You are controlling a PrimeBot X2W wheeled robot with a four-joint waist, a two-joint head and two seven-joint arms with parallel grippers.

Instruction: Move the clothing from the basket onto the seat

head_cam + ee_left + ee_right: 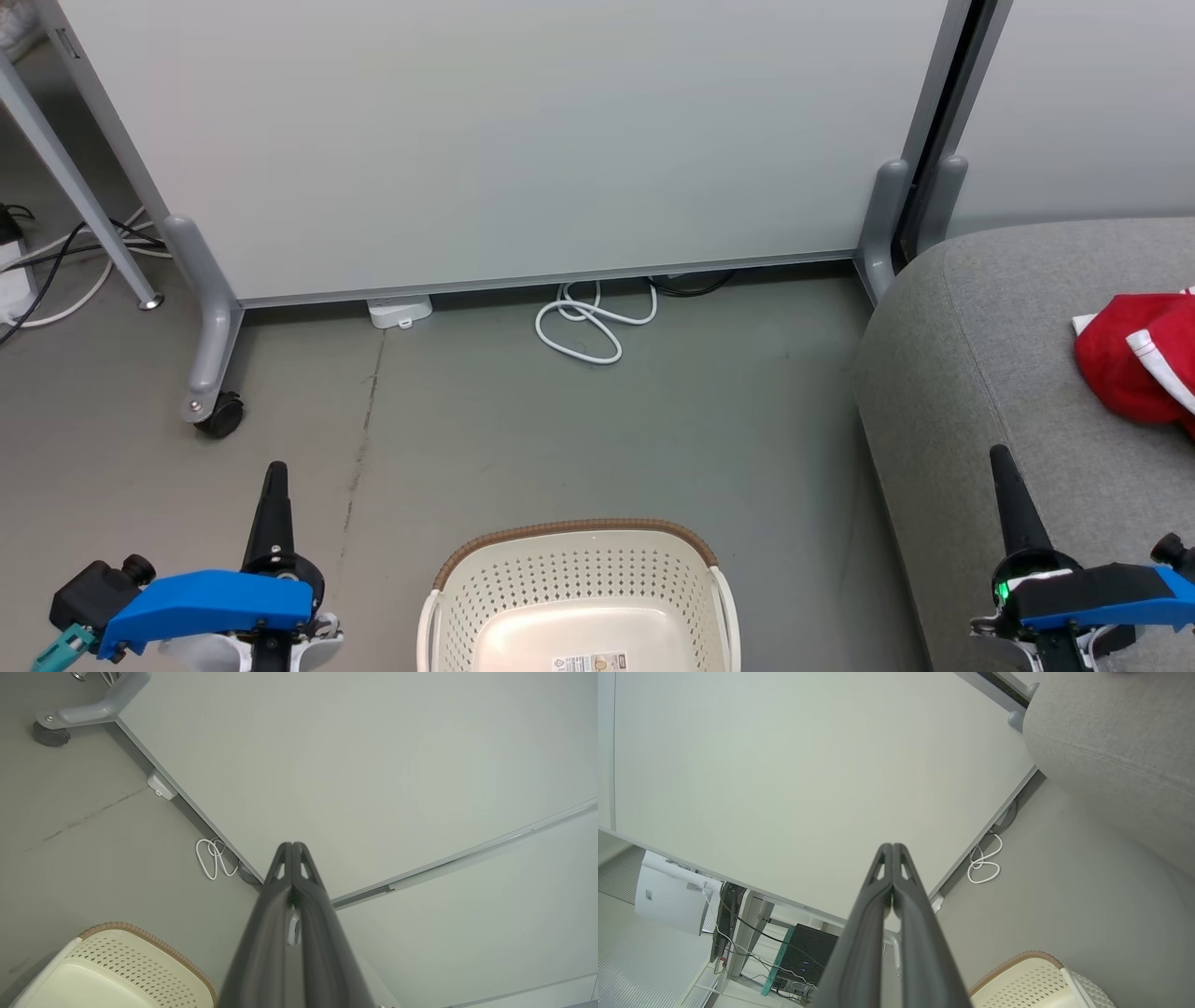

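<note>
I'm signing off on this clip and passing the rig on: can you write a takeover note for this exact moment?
The left tool and right tool are both shut and empty, raised either side of the basket.
The clothing lies in a red heap on the seat, partly cut off at the frame edge.
The basket stands on the floor; the part in view holds just its label.
Done: the transfer, it seems.
Left: check the basket's hidden near end.

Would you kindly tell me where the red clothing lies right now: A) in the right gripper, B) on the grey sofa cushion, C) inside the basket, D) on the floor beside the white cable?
B: the head view shows the red clothing lying on the grey sofa cushion; the visible part of the basket holds no fabric, and the right gripper is shut, empty.
</note>
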